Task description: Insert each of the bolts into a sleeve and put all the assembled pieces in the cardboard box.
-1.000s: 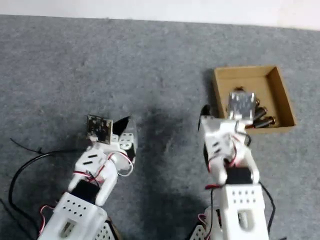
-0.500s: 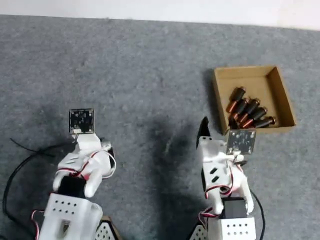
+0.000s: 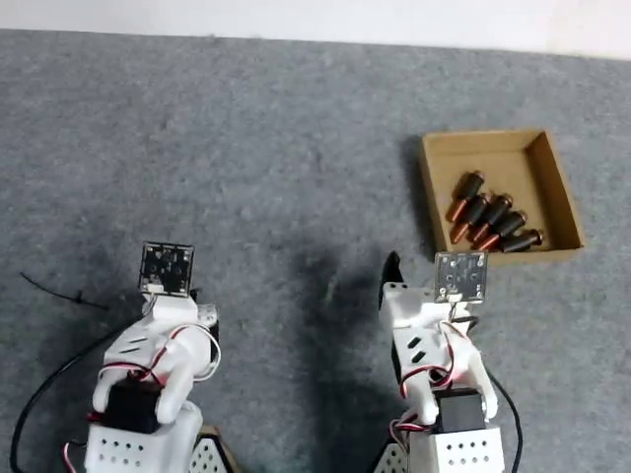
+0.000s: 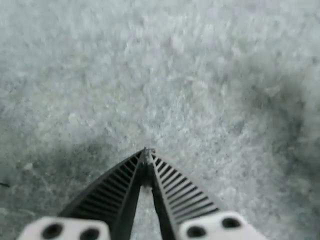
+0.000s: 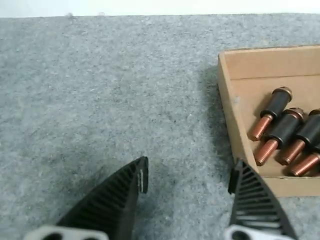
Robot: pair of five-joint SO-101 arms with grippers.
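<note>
Two arms are standing side by side on one bench (image 3: pixel 246 118): the left arm (image 3: pixel 148 355) and the right arm (image 3: pixel 429 345). Each is carrying one hand, making two hands: the left hand (image 4: pixel 146 152) and the right hand (image 5: pixel 190 175). One cardboard box (image 3: pixel 483 143) is sitting just ahead of the right hand, off to its outer side. Inside it, five sleeved bolts (image 3: pixel 490 219) are lying in a row, as far as the high view is letting them be counted. Each piece is pairing one black sleeve with one copper-coloured bolt.
</note>
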